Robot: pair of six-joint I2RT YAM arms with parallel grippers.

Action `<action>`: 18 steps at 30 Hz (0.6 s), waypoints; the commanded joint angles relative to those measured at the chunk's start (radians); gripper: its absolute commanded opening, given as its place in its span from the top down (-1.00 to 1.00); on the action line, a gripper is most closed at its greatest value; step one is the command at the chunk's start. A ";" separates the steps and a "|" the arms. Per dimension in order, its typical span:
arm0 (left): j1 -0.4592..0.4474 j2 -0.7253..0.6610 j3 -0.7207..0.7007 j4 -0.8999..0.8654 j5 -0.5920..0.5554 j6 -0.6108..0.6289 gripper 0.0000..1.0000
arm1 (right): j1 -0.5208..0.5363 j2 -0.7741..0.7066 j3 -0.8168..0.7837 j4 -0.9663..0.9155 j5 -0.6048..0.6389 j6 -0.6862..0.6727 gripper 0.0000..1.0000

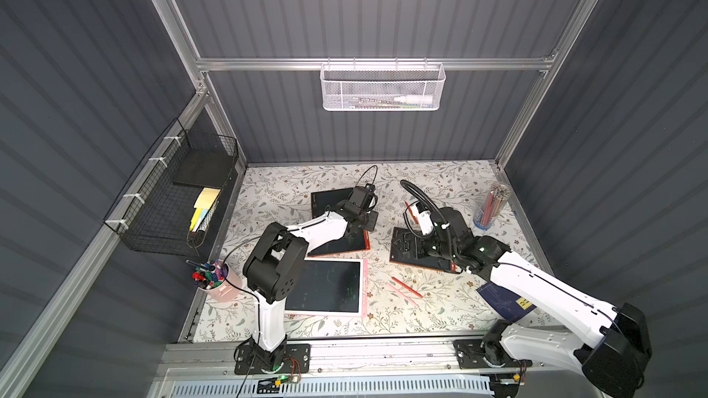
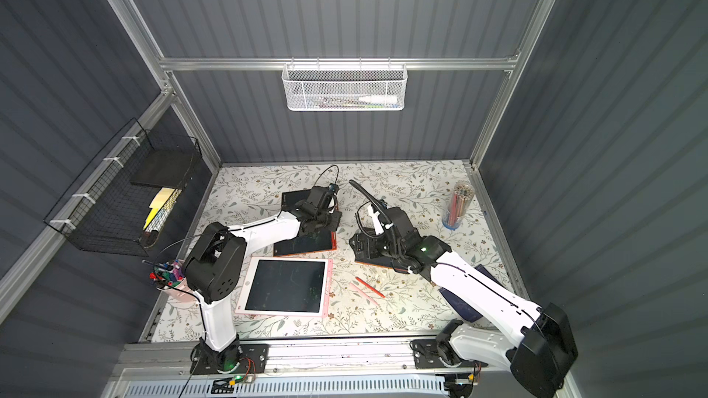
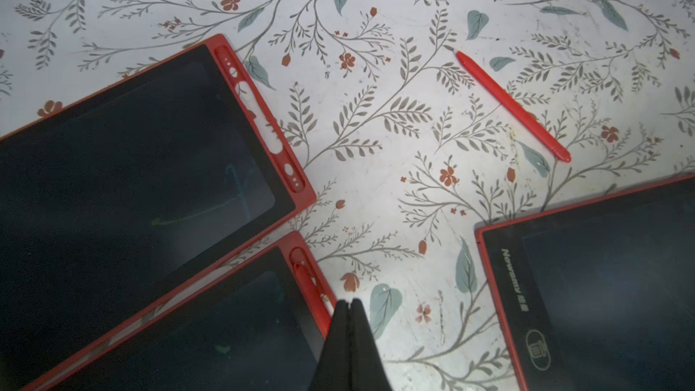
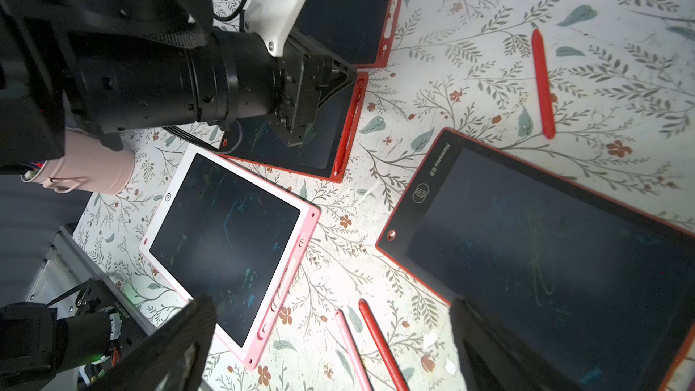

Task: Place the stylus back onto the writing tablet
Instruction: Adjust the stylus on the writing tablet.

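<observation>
Two styluses point(image 1: 407, 287) right of front tablet point(image 1: 329, 285).

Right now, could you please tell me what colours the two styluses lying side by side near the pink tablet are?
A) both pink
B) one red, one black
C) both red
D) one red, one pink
D: the right wrist view shows a red stylus lying right beside a pink stylus, next to the pink tablet.

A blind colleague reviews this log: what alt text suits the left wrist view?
The left pincer, shut, hovers above a floral tablecloth among three red-framed writing tablets. A red stylus lies loose on the cloth, touching none of them.
</observation>
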 commanded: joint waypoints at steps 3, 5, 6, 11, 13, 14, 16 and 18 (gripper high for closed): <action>-0.004 -0.010 -0.020 -0.054 -0.038 -0.022 1.00 | -0.002 -0.011 -0.013 0.010 0.004 0.008 -0.97; -0.004 -0.008 -0.022 -0.052 -0.045 -0.022 1.00 | -0.001 -0.010 -0.013 0.009 0.004 0.008 -0.98; -0.004 -0.004 -0.022 -0.049 -0.047 -0.022 1.00 | 0.000 -0.008 -0.013 0.012 0.005 0.009 -0.97; -0.004 0.015 -0.071 -0.036 -0.041 -0.022 1.00 | -0.002 -0.006 -0.011 0.010 0.005 0.008 -0.97; -0.004 0.020 -0.076 -0.036 -0.042 -0.022 1.00 | -0.001 -0.008 -0.012 0.009 0.006 0.008 -0.97; -0.004 0.020 -0.076 -0.033 -0.042 -0.021 1.00 | -0.002 -0.009 -0.013 0.008 0.008 0.010 -0.97; -0.004 0.023 -0.078 -0.031 -0.039 -0.021 1.00 | -0.002 -0.009 -0.016 0.009 0.009 0.011 -0.97; -0.004 0.027 -0.082 -0.025 -0.029 -0.019 1.00 | -0.001 -0.006 -0.016 0.010 0.009 0.013 -0.97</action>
